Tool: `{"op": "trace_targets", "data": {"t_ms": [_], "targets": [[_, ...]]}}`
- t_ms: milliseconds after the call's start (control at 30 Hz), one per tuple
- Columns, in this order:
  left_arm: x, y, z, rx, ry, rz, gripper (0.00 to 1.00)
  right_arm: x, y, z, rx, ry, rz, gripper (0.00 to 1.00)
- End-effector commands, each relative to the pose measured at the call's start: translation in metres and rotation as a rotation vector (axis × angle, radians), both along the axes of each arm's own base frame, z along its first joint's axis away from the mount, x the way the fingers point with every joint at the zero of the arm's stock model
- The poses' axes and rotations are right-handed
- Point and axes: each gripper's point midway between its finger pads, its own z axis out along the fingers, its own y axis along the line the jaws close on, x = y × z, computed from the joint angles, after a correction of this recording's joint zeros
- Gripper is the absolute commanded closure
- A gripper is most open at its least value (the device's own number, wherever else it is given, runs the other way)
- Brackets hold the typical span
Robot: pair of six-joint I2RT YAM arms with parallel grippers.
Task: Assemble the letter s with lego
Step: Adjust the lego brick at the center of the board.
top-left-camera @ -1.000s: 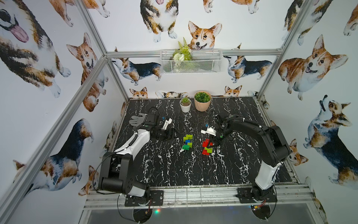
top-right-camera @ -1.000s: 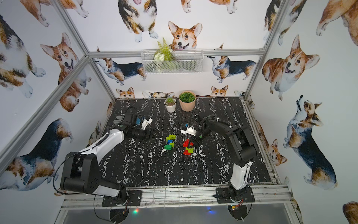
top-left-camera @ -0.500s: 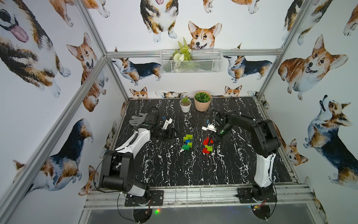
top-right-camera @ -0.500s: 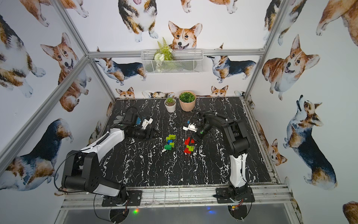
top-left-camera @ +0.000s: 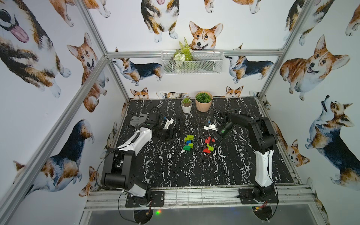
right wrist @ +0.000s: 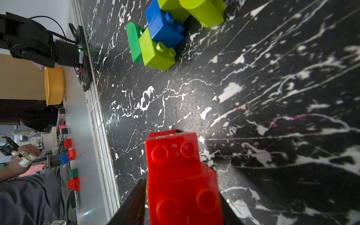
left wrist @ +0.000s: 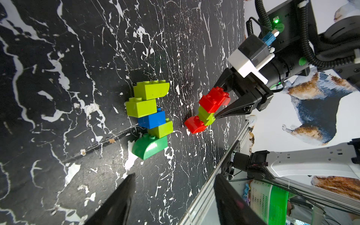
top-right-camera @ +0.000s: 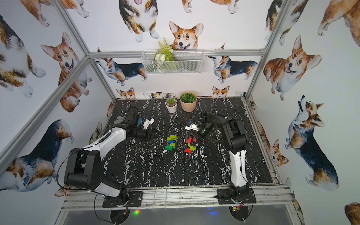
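The right gripper (left wrist: 216,102) sits around the top red studded plastic brick (right wrist: 185,194), probably pressing it on, squeeze unclear; the left gripper (top-left-camera: 172,134) waits at its nine o'clock, half open, empty.

The surface (top-left-camera: 175,171) is black with white marble veins. One lego stack (left wrist: 150,116) runs lime green, lime green, blue, lime green, dark green; the other stack (left wrist: 208,111) mixes red and lime green. The walls (top-left-camera: 247,29) are white with corgi prints.

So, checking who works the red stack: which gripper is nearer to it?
Right. The right gripper flanks the top of the red stack; the left gripper hovers apart, beyond the green stack.
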Motion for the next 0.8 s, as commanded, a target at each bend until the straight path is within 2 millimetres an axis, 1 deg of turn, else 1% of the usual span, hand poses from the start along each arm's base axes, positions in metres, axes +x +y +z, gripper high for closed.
{"op": "trace_targets", "data": {"t_ms": [0, 233, 667, 700, 767], "targets": [[0.0, -0.002, 0.003, -0.017, -0.005, -0.02, 0.33, -0.003, 0.0, 0.003, 0.018, 0.031, 0.016, 0.48], [0.001, -0.002, 0.0, -0.017, 0.006, -0.02, 0.33, 0.004, -0.001, -0.003, 0.008, 0.051, 0.006, 0.42], [0.005, -0.002, -0.004, -0.014, 0.022, -0.021, 0.33, 0.023, -0.004, -0.014, -0.034, 0.056, -0.032, 0.38], [0.005, -0.003, -0.005, -0.014, 0.022, -0.022, 0.33, 0.024, -0.004, -0.014, -0.032, 0.054, -0.033, 0.33], [0.006, -0.002, -0.005, -0.012, 0.023, -0.021, 0.33, 0.026, -0.004, -0.015, -0.037, 0.052, -0.035, 0.32]]}}
